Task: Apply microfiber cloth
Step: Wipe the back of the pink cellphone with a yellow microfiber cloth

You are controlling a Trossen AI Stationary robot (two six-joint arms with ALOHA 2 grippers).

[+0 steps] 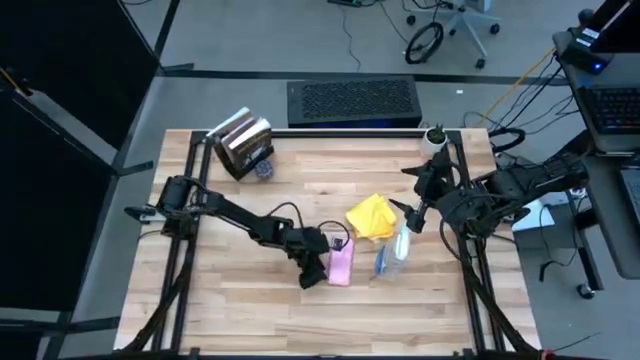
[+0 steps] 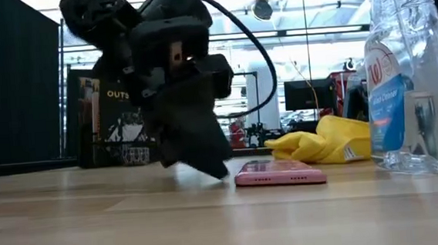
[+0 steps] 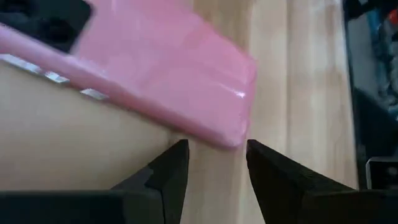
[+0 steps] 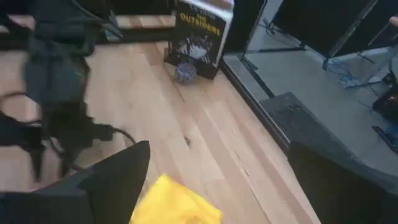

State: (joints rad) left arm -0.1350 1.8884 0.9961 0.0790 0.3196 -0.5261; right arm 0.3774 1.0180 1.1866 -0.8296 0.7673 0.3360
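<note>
Risk: the left end effector (image 1: 316, 270) sits low at the near left edge of the pink phone (image 1: 341, 263), fingers angled down to the desk (image 1: 250, 310). Judged from this pose, a push or lift there could slide the phone right into the spray bottle (image 1: 397, 252), which lies just beside it, or skew it away from the cloth. A second risk: the right end effector (image 1: 418, 216), descending on the loosely bunched cloth, could pinch only a fold and drag it off the phone's line.

Left end effector: fingers (image 3: 163, 180) slightly parted, a narrow gap, the phone's corner just ahead of the gap; nothing gripped.

Right end effector: fingers spread wide, empty, hovering above the cloth's right edge.

The yellow cloth (image 1: 371, 217) lies crumpled on the desk, just beyond the phone and bottle, untouched.
</note>
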